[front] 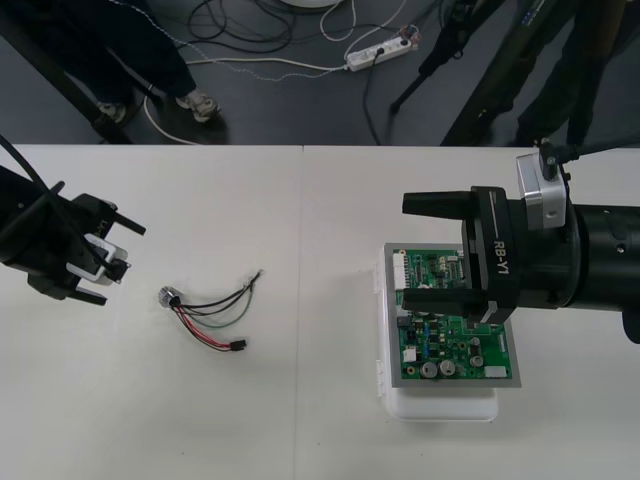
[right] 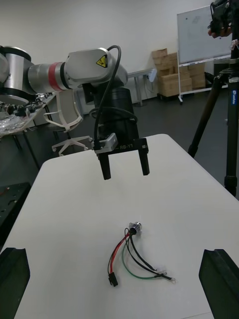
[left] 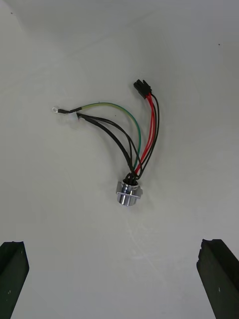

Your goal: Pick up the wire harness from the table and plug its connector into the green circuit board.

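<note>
The wire harness lies loose on the table, left of centre, with its round metal socket toward my left gripper and its black plug nearer the front edge. My left gripper hovers open just left of the socket; in its wrist view the socket sits between and ahead of the wide-apart fingers, the plug farther off. My right gripper stands open over the green circuit board on its white base. Its wrist view shows the harness and the other gripper beyond it.
The table's seam runs down the middle between harness and board. Dark floor with cables, a power strip and tripod legs lies beyond the far edge. Bare tabletop surrounds the harness on all sides.
</note>
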Tool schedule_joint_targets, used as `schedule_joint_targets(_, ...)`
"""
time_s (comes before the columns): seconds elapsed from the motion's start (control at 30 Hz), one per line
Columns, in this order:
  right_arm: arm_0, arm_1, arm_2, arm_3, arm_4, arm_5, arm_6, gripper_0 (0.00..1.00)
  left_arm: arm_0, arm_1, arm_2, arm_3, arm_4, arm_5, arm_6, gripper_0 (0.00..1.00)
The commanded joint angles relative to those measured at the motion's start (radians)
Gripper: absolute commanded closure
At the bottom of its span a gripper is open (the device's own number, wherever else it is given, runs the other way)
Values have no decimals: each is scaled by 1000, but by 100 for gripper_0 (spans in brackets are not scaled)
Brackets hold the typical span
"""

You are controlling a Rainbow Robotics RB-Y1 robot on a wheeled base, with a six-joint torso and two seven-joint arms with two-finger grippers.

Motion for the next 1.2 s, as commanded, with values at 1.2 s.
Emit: schedule_joint_targets(1.2,-127,236,-85,87,123,-133,81,0,-390,12,-677,313,-47,443,-216,0)
